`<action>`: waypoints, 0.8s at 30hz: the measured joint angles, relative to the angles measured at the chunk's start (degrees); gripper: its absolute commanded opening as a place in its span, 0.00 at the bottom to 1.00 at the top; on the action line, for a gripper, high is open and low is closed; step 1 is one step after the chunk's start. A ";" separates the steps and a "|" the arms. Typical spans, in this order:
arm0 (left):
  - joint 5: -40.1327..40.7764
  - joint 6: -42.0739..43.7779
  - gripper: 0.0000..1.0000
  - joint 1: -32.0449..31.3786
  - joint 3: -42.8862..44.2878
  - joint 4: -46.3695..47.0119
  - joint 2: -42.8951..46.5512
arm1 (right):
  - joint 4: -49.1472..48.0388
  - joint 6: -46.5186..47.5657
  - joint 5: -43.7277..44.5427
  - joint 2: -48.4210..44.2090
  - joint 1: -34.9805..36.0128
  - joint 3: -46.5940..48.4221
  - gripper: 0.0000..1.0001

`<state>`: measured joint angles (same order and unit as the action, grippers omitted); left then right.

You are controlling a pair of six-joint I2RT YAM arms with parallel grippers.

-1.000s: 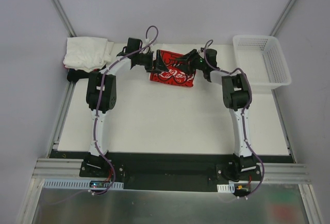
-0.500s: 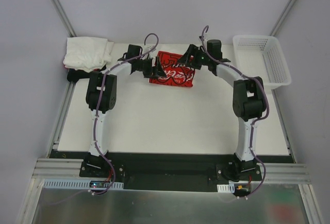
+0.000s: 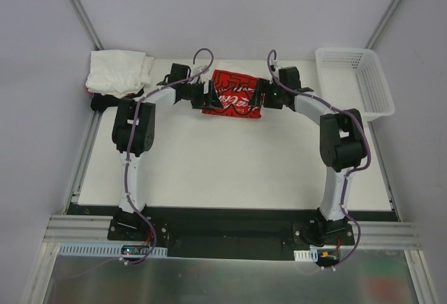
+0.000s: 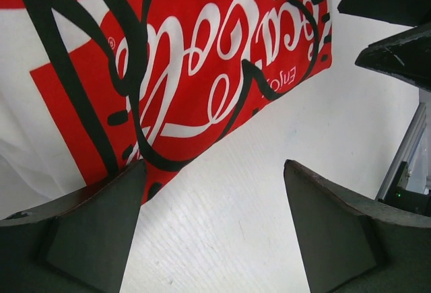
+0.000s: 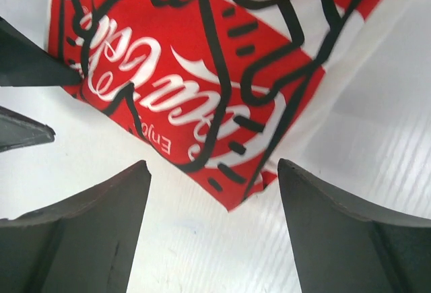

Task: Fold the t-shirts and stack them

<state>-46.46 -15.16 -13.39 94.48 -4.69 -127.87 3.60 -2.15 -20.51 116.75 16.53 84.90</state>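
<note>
- Grey-walled enclosure, seen from above; white surface (image 3: 230,171) fills the middle, metal rails along its edges.
- Left arm (image 3: 136,126) and right arm (image 3: 342,143) both reach to the far middle of the surface and curve in toward each other.
- White basket (image 3: 384,84) sits at the far right corner, well apart from the arms' tips. Nothing can be made out inside it.
- Pile of white shirts (image 3: 119,72) is at the far left corner. A dark patch (image 3: 103,101) shows under its near edge, too small to identify.
- Red shirt (image 3: 232,93) lies folded into a compact rectangle at the far middle. Its long axis runs left to right, tilted slightly.
- Key relation: the red shirt lies directly between the two sets of jaws. Left jaws are at its left end, right jaws at its right end, both about equally near. The white pile is on the left arm's side.
- Left jaws: spread wide, nothing held. In the wrist view the shirt's corner lies just ahead, its edge at the tip of one finger (image 4: 94,232), with bare surface between the fingers.
- Right jaws: spread wide, nothing held. A corner of the shirt points into the gap, ahead of the fingers (image 5: 87,232).
- White lettering (image 4: 202,71) faces up.
- Judgement: folding looks done, and the stacking move onto the pile is not yet made. Each side would need to take an end.
</note>
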 measured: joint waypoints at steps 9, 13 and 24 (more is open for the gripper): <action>1.44 0.42 0.82 0.00 -5.57 -0.26 6.69 | 1.18 -0.52 1.03 -6.21 -0.79 -5.09 0.81; 2.27 1.18 0.83 0.00 -7.37 -0.22 13.35 | 0.94 -0.66 1.68 -6.51 -1.77 -5.22 0.81; 22.27 4.20 0.84 1.11 -13.25 -0.42 27.80 | 0.79 -1.03 8.09 -3.85 -6.45 -4.22 0.82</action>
<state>-24.18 -10.96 -12.27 81.23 -5.10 -100.07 4.38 -3.18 -12.43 112.90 10.09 80.68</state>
